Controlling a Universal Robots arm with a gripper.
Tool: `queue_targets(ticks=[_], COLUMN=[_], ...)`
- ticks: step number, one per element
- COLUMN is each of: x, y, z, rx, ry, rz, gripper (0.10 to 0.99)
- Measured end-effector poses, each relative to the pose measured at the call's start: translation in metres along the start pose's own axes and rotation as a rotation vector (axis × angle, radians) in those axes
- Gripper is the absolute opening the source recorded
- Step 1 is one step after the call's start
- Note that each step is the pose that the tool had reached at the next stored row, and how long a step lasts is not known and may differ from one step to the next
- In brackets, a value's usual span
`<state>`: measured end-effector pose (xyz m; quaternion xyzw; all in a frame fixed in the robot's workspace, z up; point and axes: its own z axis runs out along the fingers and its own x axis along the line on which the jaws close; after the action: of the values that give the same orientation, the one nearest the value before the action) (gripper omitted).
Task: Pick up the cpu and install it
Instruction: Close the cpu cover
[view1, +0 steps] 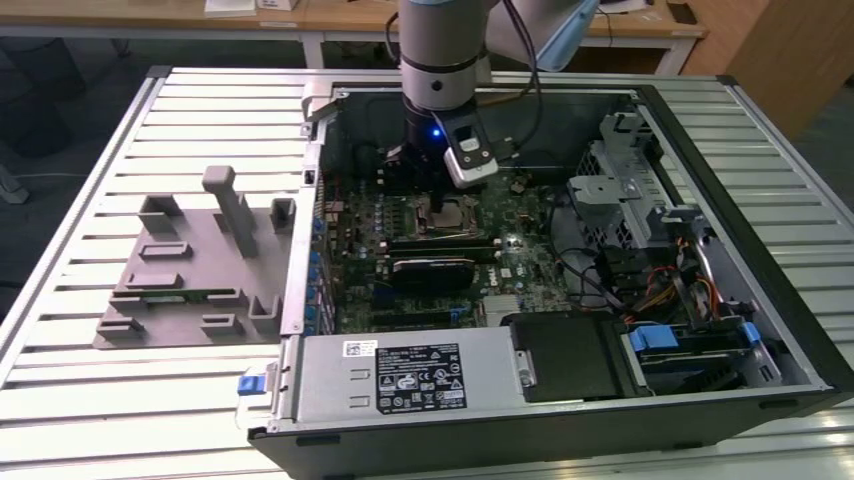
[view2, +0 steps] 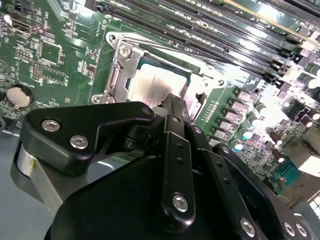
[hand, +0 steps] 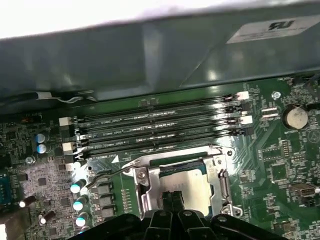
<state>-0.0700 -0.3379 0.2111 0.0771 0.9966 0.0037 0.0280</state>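
Exterior view shows a grey robot arm (view1: 441, 50) reaching down into an open black computer case (view1: 534, 440). The case lies on a silver slatted metal counter (view1: 80, 400). The black gripper (view1: 437, 200) hangs low over the big green motherboard (view1: 521, 250) inside the case. Well off to the side of the gripper, on the exterior view's left, a grey plastic tray (view1: 187, 290) with little blocks sits on the counter.

Both wrist views show the gripper (hand: 173, 197) (view2: 172, 102) from close up. Its two thin fingers are pressed together, and I see nothing between them. Right under the tips lies the small, flat, square cpu (hand: 192, 182) (view2: 150, 90) with its shiny silver-grey top. The cpu sits flat inside the silver metal socket frame (hand: 222, 185) (view2: 116, 75) on the motherboard (hand: 280, 165) (view2: 55, 55). Just past the frame, away from the gripper, run four long black memory slots (hand: 160, 127) (view2: 200, 30), side by side.
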Motion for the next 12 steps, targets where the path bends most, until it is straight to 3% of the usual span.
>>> queue_targets(ticks=[5, 12], x=[0.0097, 0.0154], y=[-0.0015, -0.0024], z=[0.0042, 0.008], rx=[0.0, 0.0], ry=[0.0001, 0.0001], rz=[0.0, 0.0], gripper=[0.106, 0.106])
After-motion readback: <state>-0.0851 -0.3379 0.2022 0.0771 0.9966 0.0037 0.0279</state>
